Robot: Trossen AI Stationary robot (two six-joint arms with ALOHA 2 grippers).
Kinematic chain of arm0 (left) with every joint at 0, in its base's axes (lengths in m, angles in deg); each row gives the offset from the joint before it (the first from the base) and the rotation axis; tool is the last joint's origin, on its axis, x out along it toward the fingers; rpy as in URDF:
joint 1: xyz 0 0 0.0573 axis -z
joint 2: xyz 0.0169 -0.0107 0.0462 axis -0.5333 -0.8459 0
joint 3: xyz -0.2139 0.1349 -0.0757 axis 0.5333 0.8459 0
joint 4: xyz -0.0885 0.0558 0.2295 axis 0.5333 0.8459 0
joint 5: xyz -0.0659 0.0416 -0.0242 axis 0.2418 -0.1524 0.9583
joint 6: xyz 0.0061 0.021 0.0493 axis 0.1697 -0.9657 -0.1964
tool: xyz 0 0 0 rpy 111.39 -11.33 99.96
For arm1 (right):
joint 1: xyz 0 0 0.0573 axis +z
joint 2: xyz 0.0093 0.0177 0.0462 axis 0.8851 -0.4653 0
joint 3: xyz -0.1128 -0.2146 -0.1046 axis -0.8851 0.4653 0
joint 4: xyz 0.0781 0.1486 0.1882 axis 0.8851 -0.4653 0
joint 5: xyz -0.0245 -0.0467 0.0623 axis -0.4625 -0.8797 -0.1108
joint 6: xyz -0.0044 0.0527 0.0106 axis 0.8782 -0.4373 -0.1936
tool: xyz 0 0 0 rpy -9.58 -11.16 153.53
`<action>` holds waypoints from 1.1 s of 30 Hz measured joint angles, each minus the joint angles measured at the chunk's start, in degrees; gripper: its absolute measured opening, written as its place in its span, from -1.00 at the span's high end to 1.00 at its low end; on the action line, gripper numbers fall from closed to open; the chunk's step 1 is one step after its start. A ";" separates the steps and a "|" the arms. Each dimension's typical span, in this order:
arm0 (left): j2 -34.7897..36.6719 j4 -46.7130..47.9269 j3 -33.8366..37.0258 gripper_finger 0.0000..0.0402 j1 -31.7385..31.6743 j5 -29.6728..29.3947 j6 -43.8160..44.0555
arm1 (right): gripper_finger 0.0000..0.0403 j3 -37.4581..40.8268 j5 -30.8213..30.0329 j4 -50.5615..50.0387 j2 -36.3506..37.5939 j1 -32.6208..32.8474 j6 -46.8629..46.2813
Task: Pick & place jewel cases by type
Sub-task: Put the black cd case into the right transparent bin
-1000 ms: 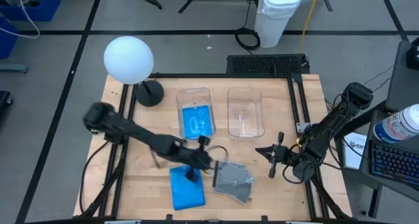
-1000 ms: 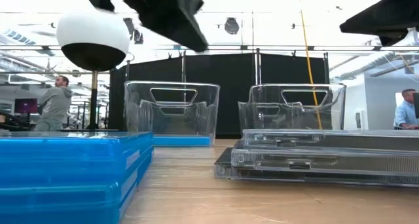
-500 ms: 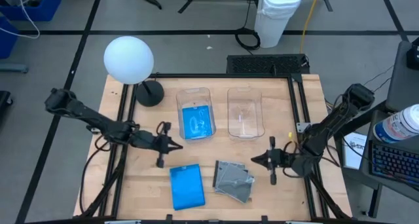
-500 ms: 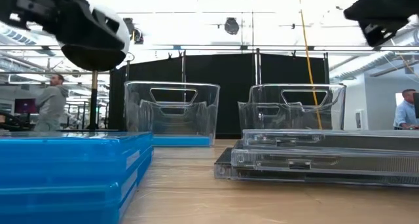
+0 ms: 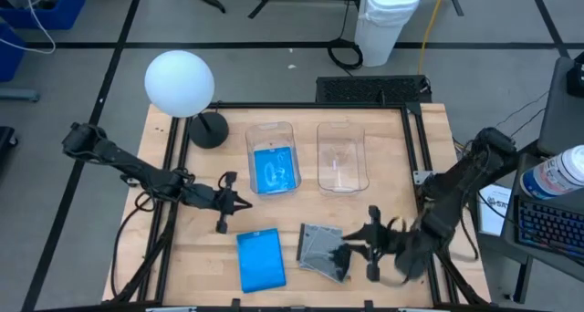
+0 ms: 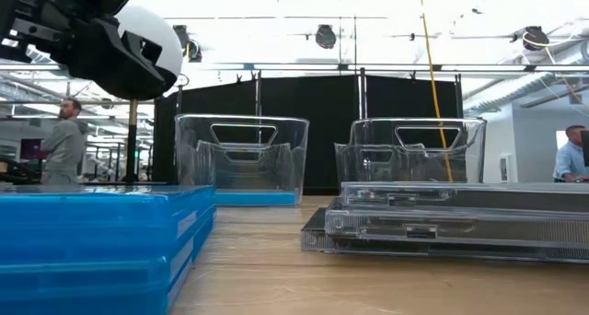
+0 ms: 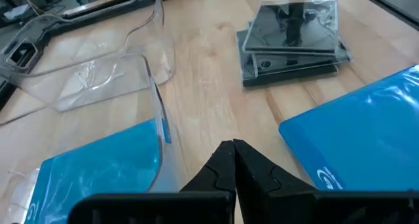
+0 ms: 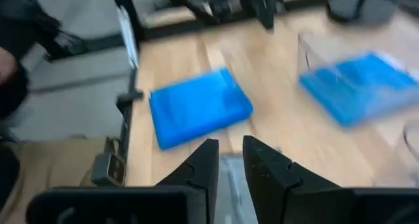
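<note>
Grey see-through jewel cases (image 5: 323, 249) sit in a loose, slightly fanned stack on the near middle of the table (image 5: 429, 148), and my right gripper (image 5: 339, 255) hangs right at that stack's right edge; from the right wrist camera I see its two dark fingers (image 8: 208, 160) parted by a narrow gap with nothing between them, and whether they touch the top case I cannot tell; blue jewel cases (image 5: 260, 260) lie stacked just left of the grey ones, apart from them; another blue case (image 5: 275, 170) lies flat inside the left clear tub (image 5: 272, 131), while the right clear tub (image 5: 340, 155) stands beside it; my left gripper (image 5: 239, 202) waits over bare wood left of the tubs, its fingertips (image 7: 233, 152) pressed together and holding nothing; from table height I see the blue stack at the left, the grey stack at the right, both tubs behind them; a white globe lamp (image 5: 180, 83) stands at the far left corner.
</note>
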 joint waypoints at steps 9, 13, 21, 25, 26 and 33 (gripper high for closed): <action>-0.02 -1.89 0.00 0.94 0.00 -0.03 -4.61 | 0.77 -12.73 7.27 -15.61 -18.52 3.48 -34.85; -0.02 -1.76 0.00 0.98 0.28 -0.03 -6.90 | 0.83 -11.01 7.19 -10.13 -23.69 6.45 -48.35; -0.02 -1.08 0.00 0.93 0.26 0.01 -8.23 | 0.99 -11.06 -11.74 2.63 -27.57 13.99 -56.91; -0.02 -1.06 0.00 0.98 0.26 0.03 -8.93 | 1.00 -11.06 -11.91 5.72 -31.71 13.96 -63.48; -0.02 -1.09 0.00 0.98 0.26 0.03 -8.95 | 1.00 -11.06 -12.24 6.04 -32.84 13.94 -66.12; -0.02 -1.65 0.00 0.91 0.26 0.05 -8.37 | 1.00 -10.99 -6.85 3.31 -36.47 14.16 -77.80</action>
